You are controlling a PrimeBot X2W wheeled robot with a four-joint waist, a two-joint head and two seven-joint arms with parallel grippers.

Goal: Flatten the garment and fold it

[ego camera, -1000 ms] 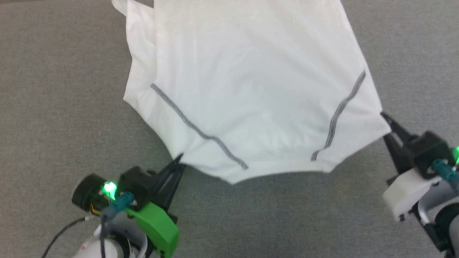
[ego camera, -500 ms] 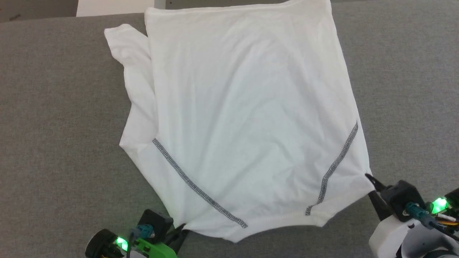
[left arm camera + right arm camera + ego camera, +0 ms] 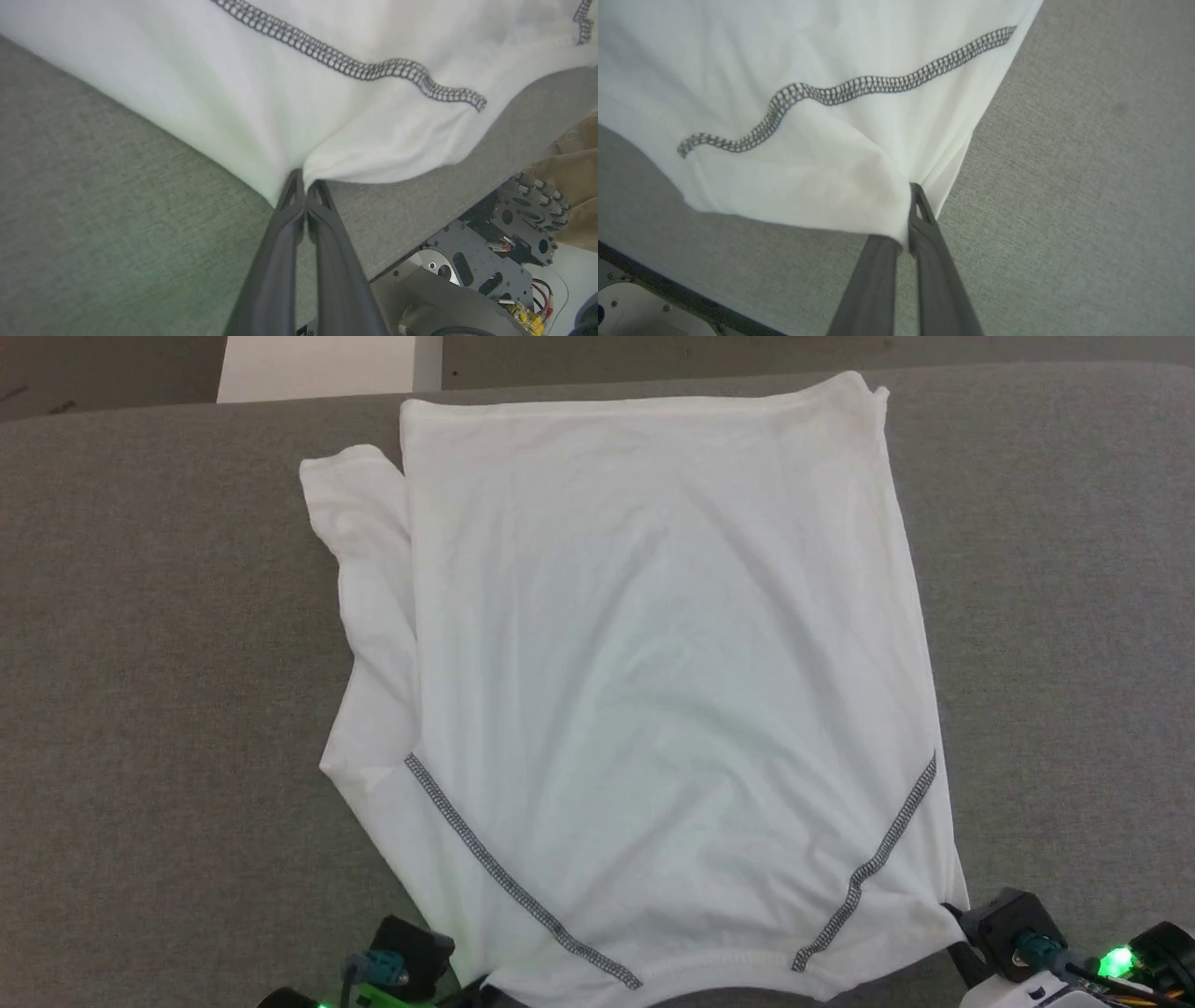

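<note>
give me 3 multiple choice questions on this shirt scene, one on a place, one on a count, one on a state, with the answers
1. Where does the left gripper hold the garment?
A) at a corner of its near edge, on the robot's side
B) at its far hem
C) in the middle of its body

2. How many dark grey stitched seams cross the garment in the head view?
A) one
B) two
C) four

3. How do the right gripper's fingers stand?
A) wide open above the fabric
B) shut on the garment
C) shut on nothing

Answers:
1 A: the left wrist view shows it pinching the near corner, close to the seam's end.
2 B: one diagonal seam runs on each side near the neckline.
3 B: the right wrist view shows fabric bunched and pinched between them.
</note>
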